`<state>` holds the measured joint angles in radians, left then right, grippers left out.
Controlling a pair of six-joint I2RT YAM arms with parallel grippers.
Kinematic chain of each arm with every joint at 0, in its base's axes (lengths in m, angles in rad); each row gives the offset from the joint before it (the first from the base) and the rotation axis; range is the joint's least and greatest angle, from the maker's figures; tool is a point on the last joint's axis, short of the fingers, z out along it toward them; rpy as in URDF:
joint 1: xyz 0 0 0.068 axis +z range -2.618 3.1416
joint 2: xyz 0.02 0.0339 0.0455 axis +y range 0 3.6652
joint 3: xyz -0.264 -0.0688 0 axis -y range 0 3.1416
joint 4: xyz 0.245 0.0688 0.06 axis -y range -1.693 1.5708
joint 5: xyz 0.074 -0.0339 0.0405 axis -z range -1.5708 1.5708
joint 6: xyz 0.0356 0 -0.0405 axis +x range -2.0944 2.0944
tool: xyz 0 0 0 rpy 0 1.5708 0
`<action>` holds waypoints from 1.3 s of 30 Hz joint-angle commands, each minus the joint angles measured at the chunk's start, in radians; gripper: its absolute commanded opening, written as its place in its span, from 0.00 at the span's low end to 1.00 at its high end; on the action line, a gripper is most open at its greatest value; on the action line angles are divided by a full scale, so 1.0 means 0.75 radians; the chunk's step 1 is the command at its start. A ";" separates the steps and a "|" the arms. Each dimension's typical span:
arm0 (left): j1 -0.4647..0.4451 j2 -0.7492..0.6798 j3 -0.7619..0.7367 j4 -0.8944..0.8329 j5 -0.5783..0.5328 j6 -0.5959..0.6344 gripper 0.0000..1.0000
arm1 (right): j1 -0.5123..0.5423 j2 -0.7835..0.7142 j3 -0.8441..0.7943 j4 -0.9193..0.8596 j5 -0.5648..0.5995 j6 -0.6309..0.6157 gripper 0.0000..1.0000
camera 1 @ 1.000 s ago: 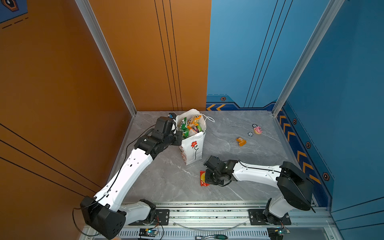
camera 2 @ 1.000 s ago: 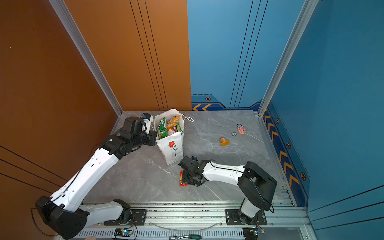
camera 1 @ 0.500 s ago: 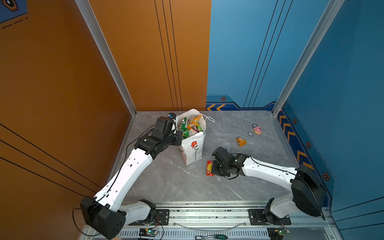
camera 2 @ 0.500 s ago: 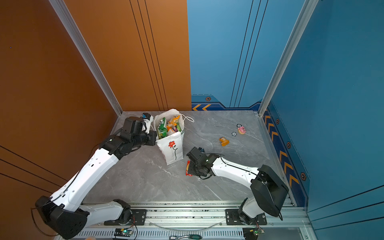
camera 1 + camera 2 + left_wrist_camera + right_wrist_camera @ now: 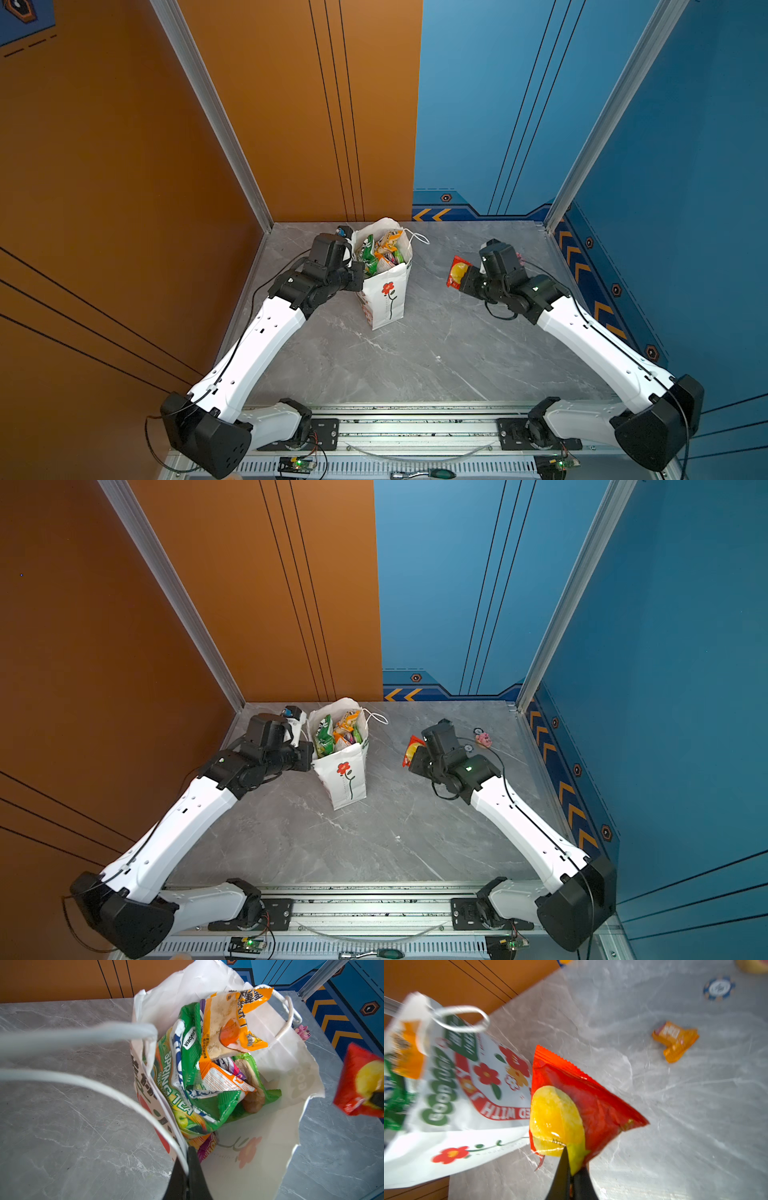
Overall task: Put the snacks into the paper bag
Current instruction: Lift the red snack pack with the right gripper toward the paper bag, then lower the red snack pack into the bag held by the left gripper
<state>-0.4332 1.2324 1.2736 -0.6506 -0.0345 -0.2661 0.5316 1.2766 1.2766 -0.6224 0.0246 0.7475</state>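
**Red snack packet [image 5: 571, 1105] in the air beside the paper bag [image 5: 386, 295]**

The right end effector [image 5: 572, 1159] has its fingers clamped together on one lower corner of the wrapper. It holds the red packet, with its yellow circle, clear of the bench [image 5: 415, 361], on the bag's right-arm side and not touching it. The left end effector [image 5: 190, 1154] is closed on the bag's near wall at the rim, which holds the mouth open. Whether it grips the paper or the cord handle [image 5: 83, 1034] where that runs in, the blur makes hard to say. Inside, a green Spring Tea packet [image 5: 176, 1088] and an orange packet [image 5: 234, 1022] stand up past the rim. Free room shows mainly on the side facing the right arm.

To carry it well, go over the rim, not into it — thin paper would likely fold or tip if nudged. Aim for the open pocket, stop above it, and only then part the fingers. A corner grip lets a crinkly wrapper swing, so a smooth, unhurried path suits. The left arm should simply hold steady.

A small orange wrapper [image 5: 675, 1041] lies on the bench — apparently yet to be bagged.
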 commanded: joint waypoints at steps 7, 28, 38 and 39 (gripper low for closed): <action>-0.016 -0.031 0.036 0.049 -0.009 0.023 0.00 | 0.024 0.228 0.485 -0.112 -0.081 -0.230 0.06; -0.019 -0.030 0.036 0.049 -0.001 0.022 0.00 | 0.215 0.700 1.082 -0.279 -0.182 -0.367 0.05; -0.020 -0.027 0.035 0.051 -0.001 0.023 0.00 | 0.295 0.841 1.209 -0.345 -0.164 -0.439 0.05; -0.020 -0.026 0.036 0.051 0.002 0.023 0.00 | 0.301 0.853 1.221 -0.351 -0.160 -0.448 0.05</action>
<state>-0.4343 1.2324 1.2736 -0.6506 -0.0338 -0.2661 0.7536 1.9057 2.1490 -0.8452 -0.1051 0.4480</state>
